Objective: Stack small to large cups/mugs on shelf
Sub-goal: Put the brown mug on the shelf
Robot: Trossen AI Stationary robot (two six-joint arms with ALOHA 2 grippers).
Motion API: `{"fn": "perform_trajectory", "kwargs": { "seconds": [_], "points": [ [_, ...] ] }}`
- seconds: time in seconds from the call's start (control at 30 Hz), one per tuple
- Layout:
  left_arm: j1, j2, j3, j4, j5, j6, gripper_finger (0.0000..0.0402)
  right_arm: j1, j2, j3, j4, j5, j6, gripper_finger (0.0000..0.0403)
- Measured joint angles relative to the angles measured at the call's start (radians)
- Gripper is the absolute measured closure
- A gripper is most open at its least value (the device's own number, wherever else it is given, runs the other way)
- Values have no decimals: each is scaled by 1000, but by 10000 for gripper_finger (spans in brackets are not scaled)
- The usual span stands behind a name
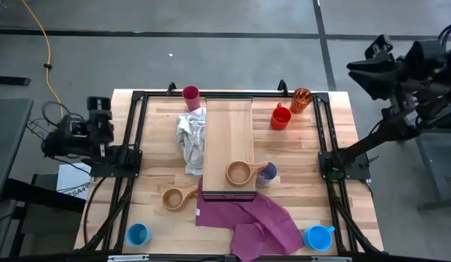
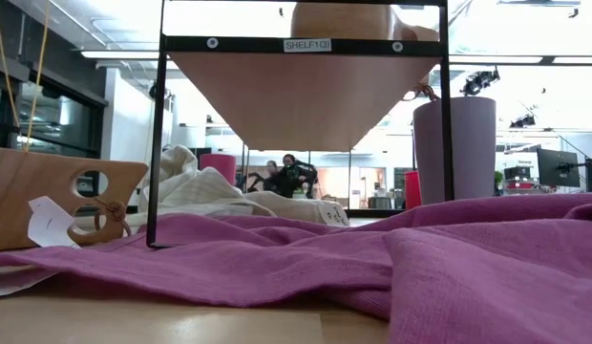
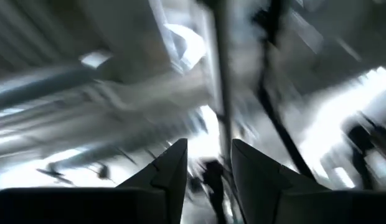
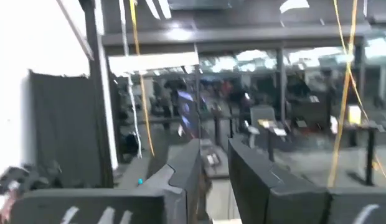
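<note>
The shelf (image 1: 228, 138), a light-wood plank on a dark frame, stands mid-table. One wooden cup (image 1: 240, 173) sits upright on its near end. A lavender tumbler (image 1: 268, 172) stands on the table beside it. A second wooden cup (image 1: 174, 196) lies to the shelf's near left. A magenta tumbler (image 1: 190, 94), a red mug (image 1: 281, 116) and an orange translucent tumbler (image 1: 301, 100) stand at the far edge. Two blue mugs (image 1: 138, 234) (image 1: 318, 236) stand at the near corners. My left gripper (image 3: 208, 144) is open, folded back at the left edge. My right gripper (image 4: 213, 144) is nearly shut, off the table's far right.
A crumpled white cloth (image 1: 190, 138) lies against the shelf's left side. A purple cloth (image 1: 254, 218) spreads from under the shelf's near end to the front edge. Dark frames (image 1: 131, 156) (image 1: 342, 164) carry the arms at both table sides.
</note>
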Motion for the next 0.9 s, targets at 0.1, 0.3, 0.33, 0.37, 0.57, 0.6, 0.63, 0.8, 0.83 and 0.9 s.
{"fn": "perform_trajectory", "kwargs": {
  "seconds": [0.1,0.3,0.33,0.37,0.57,0.6,0.63,0.8,0.83,0.9],
  "points": [
    [0,100,204,-316,89,29,291,0,-21,-1,-79,64,50,330],
    [0,389,595,-801,117,28,291,0,-57,-1,-184,128,128,330],
    [0,439,652,-881,108,27,291,0,-62,-1,-199,141,141,330],
    [0,488,705,-965,94,24,291,0,-63,0,-219,155,154,330],
    [0,707,949,-1335,68,29,291,0,-63,-1,-416,225,297,330],
    [0,729,977,-1384,68,29,291,0,-63,-2,-453,242,330,330],
    [0,750,1002,-1435,66,29,291,0,-64,-2,-487,257,361,330],
    [0,819,1050,-1649,57,-22,291,-1,-66,-1,-654,299,499,330],
    [0,826,1048,-1673,57,-45,291,0,-66,-1,-681,306,520,330],
    [0,838,1042,-1711,58,-83,291,-1,-78,-24,-673,323,538,330]
  ]
}}
